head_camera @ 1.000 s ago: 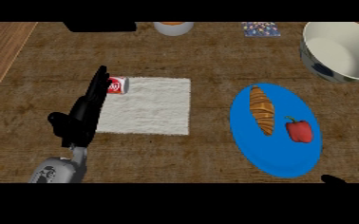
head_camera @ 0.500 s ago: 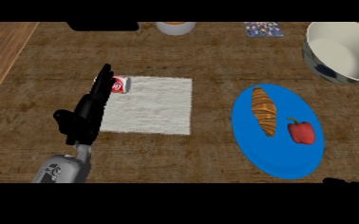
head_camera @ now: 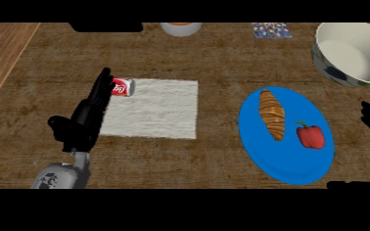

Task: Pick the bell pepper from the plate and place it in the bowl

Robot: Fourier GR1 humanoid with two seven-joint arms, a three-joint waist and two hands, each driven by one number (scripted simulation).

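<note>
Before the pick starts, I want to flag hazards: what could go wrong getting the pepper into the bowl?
1. The croissant lies close beside the bell pepper on the blue plate; a wide grasp might nudge it.
2. The bowl is cut off by the view's right edge, so the drop spot may be hard to judge.
3. The left robot hand is open by the red can and could tip it if it moves.

My left hand [head_camera: 81,120] rests at the view's left, fingers straight and pointing up, grey forearm below it. My right hand barely shows.
</note>
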